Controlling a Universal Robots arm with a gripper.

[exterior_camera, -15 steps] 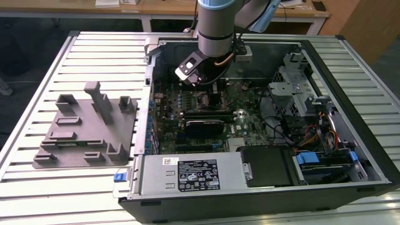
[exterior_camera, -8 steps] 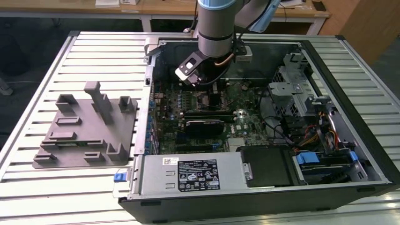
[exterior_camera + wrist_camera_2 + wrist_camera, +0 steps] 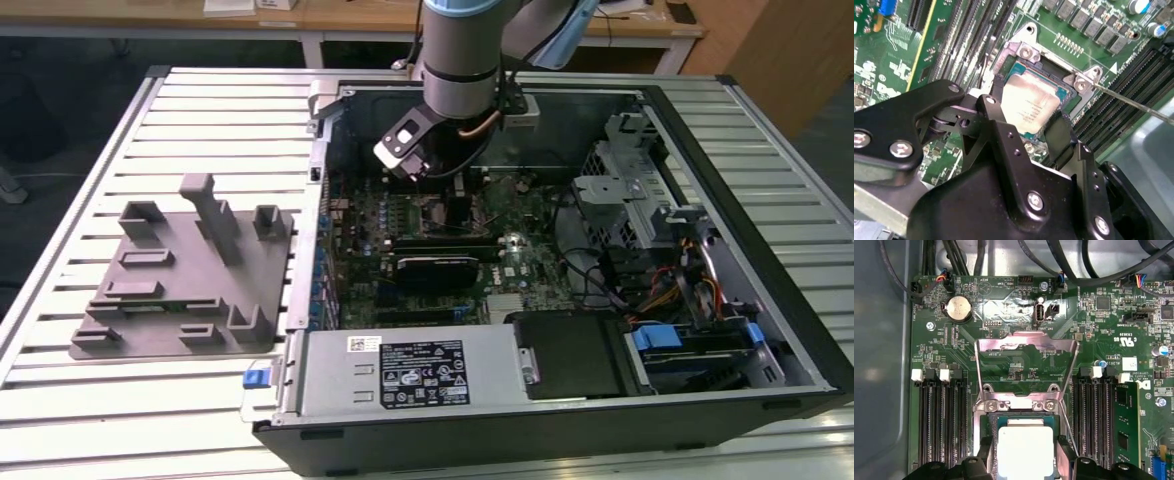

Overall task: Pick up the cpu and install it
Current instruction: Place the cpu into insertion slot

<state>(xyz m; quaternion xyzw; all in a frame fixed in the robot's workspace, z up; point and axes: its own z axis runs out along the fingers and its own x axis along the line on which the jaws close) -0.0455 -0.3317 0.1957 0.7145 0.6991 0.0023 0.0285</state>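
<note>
Gripper [image 3: 1026,112] open around the cpu [image 3: 1025,447]: in both wrist views the two black fingers [image 3: 1059,137] stand on either side of the chip, leaving its silvery top plate uncovered between them. The cpu lies flat inside the socket [image 3: 1024,52], square to the metal frame, so I judge it is resting there rather than carried. An edge grip would keep the underside clear for the contacts. The hinged cover plate [image 3: 1026,347] stands swung open beyond the socket and the thin wire lever [image 3: 1134,102] stretches out to the side, which leaves the opening free from above. Not resolved: whether the chip is fully seated or a little proud of the frame. The contacts beneath it are covered, and the gripper's body hides the near edge of the socket in both wrist views. Memory slots [image 3: 941,420] flank the socket on both sides. Farther on the board sit a coin battery [image 3: 959,307] and, past it, black cables [image 3: 1054,255] running out of the picture. In the exterior view the arm [image 3: 461,50] reaches straight down into the open computer case [image 3: 787,330], and its wrist blocks the socket. The grey tray [image 3: 187,280] lies on the slatted table [image 3: 80,170], well apart at the exterior view's left.
</note>
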